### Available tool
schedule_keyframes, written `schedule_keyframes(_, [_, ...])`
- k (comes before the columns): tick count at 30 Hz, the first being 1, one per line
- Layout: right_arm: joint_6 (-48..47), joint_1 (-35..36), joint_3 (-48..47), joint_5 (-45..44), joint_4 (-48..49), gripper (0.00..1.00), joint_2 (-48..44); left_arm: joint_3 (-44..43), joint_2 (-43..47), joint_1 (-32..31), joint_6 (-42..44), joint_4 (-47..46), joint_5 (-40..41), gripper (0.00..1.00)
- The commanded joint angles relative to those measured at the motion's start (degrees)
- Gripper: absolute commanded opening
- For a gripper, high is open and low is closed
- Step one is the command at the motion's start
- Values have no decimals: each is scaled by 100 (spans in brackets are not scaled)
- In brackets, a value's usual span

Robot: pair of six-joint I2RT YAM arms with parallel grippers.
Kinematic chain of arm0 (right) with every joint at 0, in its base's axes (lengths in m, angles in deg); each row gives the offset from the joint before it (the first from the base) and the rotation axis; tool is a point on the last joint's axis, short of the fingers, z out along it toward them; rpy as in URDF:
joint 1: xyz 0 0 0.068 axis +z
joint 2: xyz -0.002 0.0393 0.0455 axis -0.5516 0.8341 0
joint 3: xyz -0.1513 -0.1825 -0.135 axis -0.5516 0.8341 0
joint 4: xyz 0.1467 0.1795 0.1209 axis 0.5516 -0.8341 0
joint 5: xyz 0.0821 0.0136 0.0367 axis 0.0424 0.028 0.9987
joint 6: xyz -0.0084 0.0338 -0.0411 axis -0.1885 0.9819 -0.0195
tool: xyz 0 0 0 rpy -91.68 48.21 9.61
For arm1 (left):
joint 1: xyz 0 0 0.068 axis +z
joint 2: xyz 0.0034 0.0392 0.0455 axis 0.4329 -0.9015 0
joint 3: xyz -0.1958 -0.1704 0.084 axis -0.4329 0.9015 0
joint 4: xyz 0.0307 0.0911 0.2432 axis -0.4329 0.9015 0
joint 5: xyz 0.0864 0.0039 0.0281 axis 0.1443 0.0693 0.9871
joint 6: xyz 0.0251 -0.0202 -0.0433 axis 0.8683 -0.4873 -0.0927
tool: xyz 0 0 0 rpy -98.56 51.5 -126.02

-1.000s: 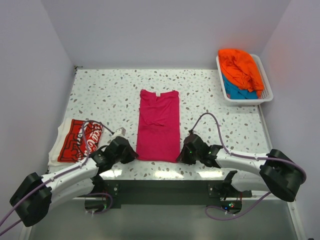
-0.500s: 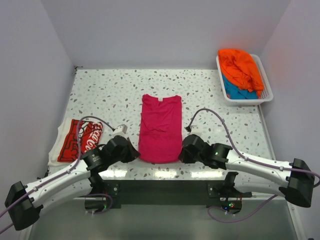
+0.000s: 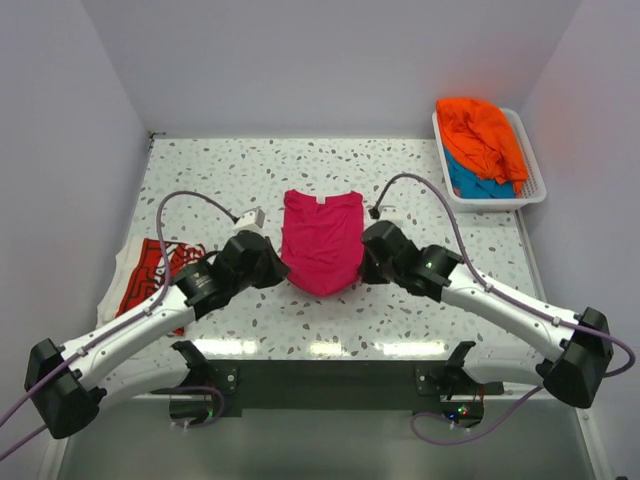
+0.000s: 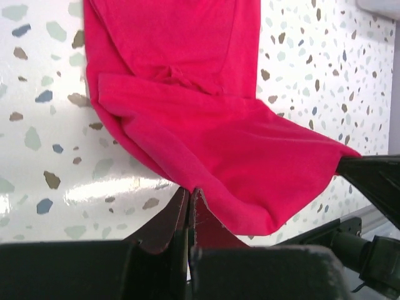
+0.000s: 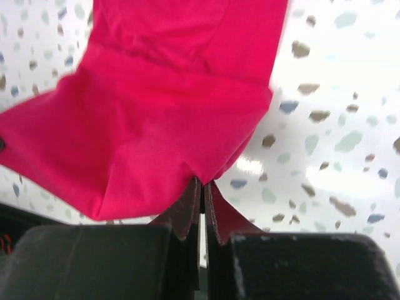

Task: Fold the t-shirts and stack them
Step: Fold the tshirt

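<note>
The magenta t-shirt [image 3: 322,238] sags by its near hem between the left jaws and right jaws, each pinching one corner.

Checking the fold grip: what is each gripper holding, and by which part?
Both hold the magenta-pink t-shirt by its lifted near edge: left gripper pinches the left corner, right gripper the right corner.

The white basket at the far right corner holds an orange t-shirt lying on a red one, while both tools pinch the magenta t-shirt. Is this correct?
Not quite. The top external view shows that the orange t-shirt in the white basket lies on a teal-blue t-shirt, not a red one. The rest holds: the left tool and the right tool are both shut on the magenta t-shirt.
</note>
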Motion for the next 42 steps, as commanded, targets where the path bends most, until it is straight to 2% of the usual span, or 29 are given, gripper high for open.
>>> schedule_keyframes(1, [-680,-598,-706,342,225,0,375,-449,-319,574,481,-522,-298,0])
schedule_keyframes(7, [-962,-1389,-1813,904,603,0,1447,-1248,-1459,1374,684,-1295,-704,0])
schedule_keyframes(12, [-1164,-2276,-2930,1388,692,0,2835,-2066,-2551,1964,483,-2130,-784,0])
schedule_keyframes(17, [-1165,-3049,-4319,1933,770,1,4365,-3339,-4465,2421,613,-2605,-836,0])
schedule_keyframes(18, [-1130,-3138,-4469,2003,918,7,4828,-3585,-5113,2483,718,-2623,-915,0])
schedule_keyframes(19, [-1129,-3235,-4784,2091,998,14,5033,-3935,-5397,2623,780,-2728,-1142,5])
schedule_keyframes(20, [-1121,-3358,-4978,2153,1008,24,5235,-4052,-5644,2711,816,-3146,-1318,26])
schedule_keyframes(21, [-1112,-3420,-5154,2180,956,38,5455,-4140,-5855,2790,825,-3377,-1485,38])
schedule_keyframes(23, [-1068,-3508,-5647,2172,772,43,5878,-4456,-6401,3036,816,-3712,-2328,55])
schedule_keyframes(25, [-1146,-3578,-5780,2040,525,57,5897,-4520,-6429,3177,859,-3582,-2498,62])
schedule_keyframes(26, [-1190,-3579,-5745,1978,490,60,5835,-4389,-6289,3195,930,-3538,-2358,68])
schedule_keyframes(28, [-1270,-3570,-5335,1846,620,63,5521,-3933,-5771,3195,1062,-3467,-1946,73])
schedule_keyframes(31, [-1252,-3474,-4736,1733,920,63,5255,-3580,-5375,3161,1053,-3116,-1672,71])
schedule_keyframes(34, [-1392,-3254,-4603,1513,736,63,5211,-3474,-5260,3064,1150,-2450,-1330,68])
schedule_keyframes(36, [-1419,-3139,-4489,1346,735,64,5158,-3377,-5268,3002,1368,-2333,-1276,68])
schedule_keyframes(42, [-1463,-3069,-4268,1292,824,63,5359,-3385,-5777,3002,2028,-2166,-2084,78])
